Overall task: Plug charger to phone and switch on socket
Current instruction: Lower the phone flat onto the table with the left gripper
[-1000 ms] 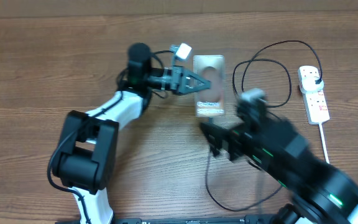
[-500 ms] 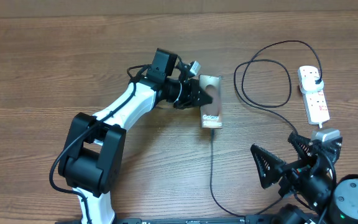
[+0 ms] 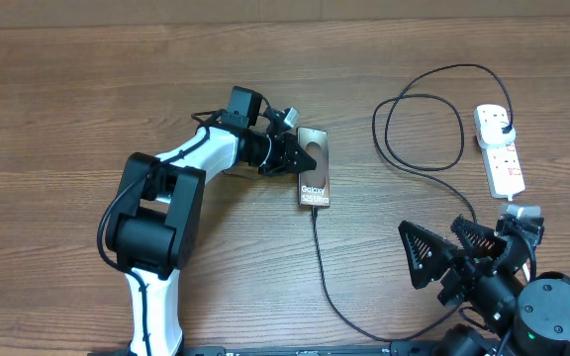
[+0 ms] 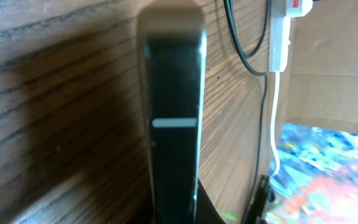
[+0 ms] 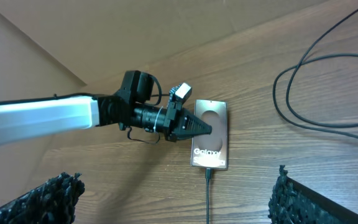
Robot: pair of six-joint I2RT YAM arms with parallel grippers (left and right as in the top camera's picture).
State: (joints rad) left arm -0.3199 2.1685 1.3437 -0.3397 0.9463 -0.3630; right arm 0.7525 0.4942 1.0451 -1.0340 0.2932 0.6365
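Note:
The phone [image 3: 315,183] lies dark face up at mid-table, its "Galaxy S25 Ultra" text readable in the right wrist view [image 5: 211,140]. My left gripper [image 3: 300,158] is shut on the phone's upper left edge. The left wrist view shows the phone [image 4: 174,93] edge-on between the jaws. The charger [image 3: 316,237], a thin black cable, has its tip in the phone's lower end. It loops right to a white plug [image 3: 504,127] seated in the socket [image 3: 503,158], a white power strip at the far right. My right gripper [image 3: 448,259] is open and empty at the front right.
The strip's white cord [image 3: 516,222] runs from the strip toward the right arm. The cable forms a wide loop [image 3: 460,129] between phone and strip and a low bend [image 3: 364,334] at the front edge. A cardboard wall [image 5: 135,31] stands behind the table.
The phone has shifted left with my left gripper. My right arm has drawn back from the phone to the front right.

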